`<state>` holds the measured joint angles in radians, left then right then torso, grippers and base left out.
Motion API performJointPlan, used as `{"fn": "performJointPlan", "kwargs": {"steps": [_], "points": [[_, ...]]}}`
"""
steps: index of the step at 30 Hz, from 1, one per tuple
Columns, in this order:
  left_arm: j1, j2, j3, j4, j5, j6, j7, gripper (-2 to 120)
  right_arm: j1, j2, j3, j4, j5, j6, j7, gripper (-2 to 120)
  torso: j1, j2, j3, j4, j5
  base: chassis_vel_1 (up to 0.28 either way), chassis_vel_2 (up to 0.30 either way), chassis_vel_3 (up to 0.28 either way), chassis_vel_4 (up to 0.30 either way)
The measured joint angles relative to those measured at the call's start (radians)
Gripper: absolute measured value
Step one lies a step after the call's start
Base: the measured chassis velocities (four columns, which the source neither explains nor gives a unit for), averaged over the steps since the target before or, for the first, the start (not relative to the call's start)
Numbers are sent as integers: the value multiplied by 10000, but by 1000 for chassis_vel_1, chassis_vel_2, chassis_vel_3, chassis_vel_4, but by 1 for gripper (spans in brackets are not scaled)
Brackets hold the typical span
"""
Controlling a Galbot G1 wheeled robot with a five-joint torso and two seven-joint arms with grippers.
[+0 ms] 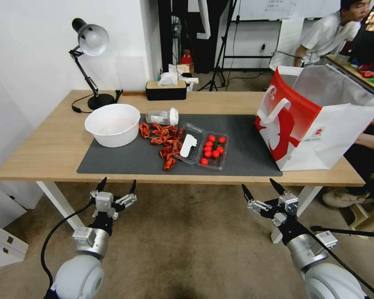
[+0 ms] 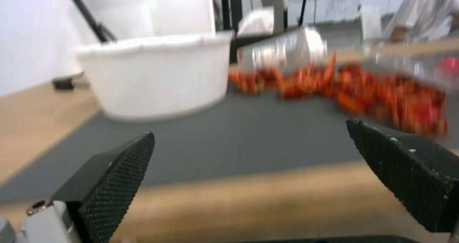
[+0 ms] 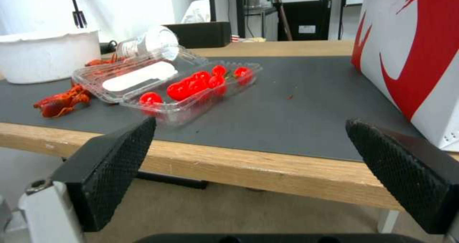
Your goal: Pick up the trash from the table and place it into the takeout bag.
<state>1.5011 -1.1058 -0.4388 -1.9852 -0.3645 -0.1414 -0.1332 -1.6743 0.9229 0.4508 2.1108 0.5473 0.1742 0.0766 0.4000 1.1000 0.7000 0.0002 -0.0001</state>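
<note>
Trash (image 1: 170, 139) on mat beyond both spread pincers

Table (image 1: 41, 153) carries a grey mat (image 1: 245, 153). On the mat: white bowl (image 1: 112, 124) at left, a clear cup (image 1: 162, 117) on its side just beside it, a scatter of red crayfish shells (image 1: 162, 139), an open clear tray (image 1: 203, 151) of red tomatoes. Takeout bag (image 1: 316, 128) stands open at the right end. Left gripper (image 1: 116, 186) and right gripper (image 1: 262, 186) hover just short of the table's near edge, fingers spread, touching nothing.
</note>
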Motion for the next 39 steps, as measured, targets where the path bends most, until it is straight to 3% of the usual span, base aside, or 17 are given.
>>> {"fn": "performJointPlan", "kwargs": {"steps": [6,12,13,16,20,22,24,26,27,30,31,33,34,39], "points": [[-2030,824,469,-17,-1277,650,-8,100,-84,59,79,46,-24,1,0,100,1,0,0,-4,0,0,0,0,0],[-4413,2382,1606,510,-3335,1376,-30,100,-160,178,104,115,-249,1,75,100,1,0,1,0,-2,0,0,0,0],[-4413,2382,1606,510,-3335,1376,-30,100,-160,178,104,115,-249,1,75,100,1,0,1,0,-2,0,0,0,0],[-6585,3177,2680,1475,-4230,1521,-29,100,-190,290,88,161,-384,-20,191,100,2,-1,1,-4,3,0,0,0,0],[-7805,3370,3595,2275,-4638,1565,57,100,-232,329,89,179,-433,-48,215,100,1,-1,1,-1,1,0,0,0,0],[-9293,3364,4823,3438,-4753,1525,505,100,-285,345,160,195,-450,-66,236,100,2,-1,2,-1,-8,0,0,0,0],[-9631,3348,5081,3683,-4754,1492,672,100,-301,345,190,203,-451,-71,242,100,2,-1,2,-1,-3,0,0,0,0],[-11037,3236,6205,4745,-4524,1181,1770,100,-384,341,331,245,-452,-96,256,100,1,-1,1,-4,2,0,0,0,0],[-11037,3236,6205,4745,-4524,1181,1770,100,-384,341,331,245,-452,-96,256,100,1,-1,1,-4,2,0,0,0,0],[-12522,2859,7480,6228,-3261,516,3673,100,-509,358,487,305,-452,-101,263,100,2,-1,1,-1,-1,0,0,0,0],[-12522,2859,7480,6228,-3261,516,3673,100,-509,358,487,305,-452,-101,263,100,2,-1,1,-1,-1,0,0,0,0],[-13534,2393,8364,7278,-2499,120,4491,100,-592,419,579,325,-460,-103,264,100,2,-2,2,-2,3,0,0,0,0],[-13534,2393,8364,7278,-2499,120,4491,100,-592,419,579,325,-460,-103,264,100,2,-2,2,-2,3,0,0,0,0],[-15015,1509,9631,8919,-2139,-275,5635,100,-727,504,734,344,-474,-98,256,100,2,-1,0,-4,5,0,0,0,0]]}}
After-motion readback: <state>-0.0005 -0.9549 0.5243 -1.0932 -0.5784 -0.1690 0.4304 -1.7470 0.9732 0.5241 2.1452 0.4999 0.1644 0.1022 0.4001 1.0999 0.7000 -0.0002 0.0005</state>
